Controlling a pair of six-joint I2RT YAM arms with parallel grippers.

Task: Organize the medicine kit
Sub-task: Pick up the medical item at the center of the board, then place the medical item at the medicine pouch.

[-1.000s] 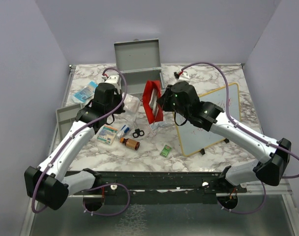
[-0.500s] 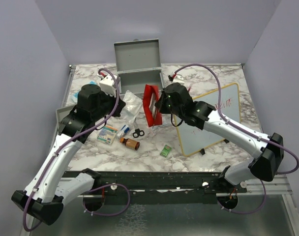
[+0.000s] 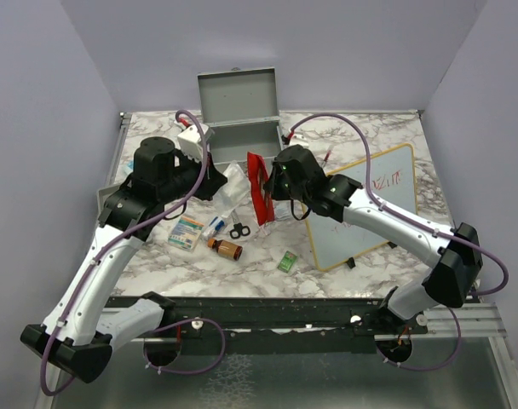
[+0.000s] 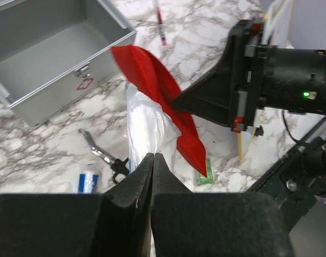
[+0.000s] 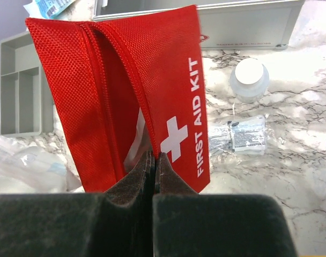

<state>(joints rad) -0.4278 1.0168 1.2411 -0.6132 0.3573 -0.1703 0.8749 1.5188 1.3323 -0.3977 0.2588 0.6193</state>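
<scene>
Closest in, my right gripper (image 5: 154,158) is pinched shut on the lower edge of the red pouch (image 5: 168,80) marked FIRST AID KIT, which stands upright above the fingers with its zipped mouth gaping to their left and something white showing just inside. My left gripper (image 4: 153,158) is clamped shut too, on the tail of a clear plastic bag (image 4: 144,128) that runs straight ahead of its tips and hangs beside the pouch, outside its open side. I judge the step in hand to be the bag and pouch being worked together, most likely loading the bag, though I cannot rule out that it is being drawn out. Just past the right fingers, on the marble to their right, lie a sealed sachet (image 5: 241,135) and a white-capped bottle (image 5: 249,79); a divided tray (image 5: 18,91) sits off to the left. Under and right of the left gripper I see the scissors (image 4: 101,155). Farthest out, beyond both grippers, the medicine kit (image 3: 242,141) stands at the back of the table, lid up, looking empty inside. Next I would have the right arm hold the mouth steady while the left feeds the bag in, then carry the pouch forward to the box; the limp bag may snag on the zip.
</scene>
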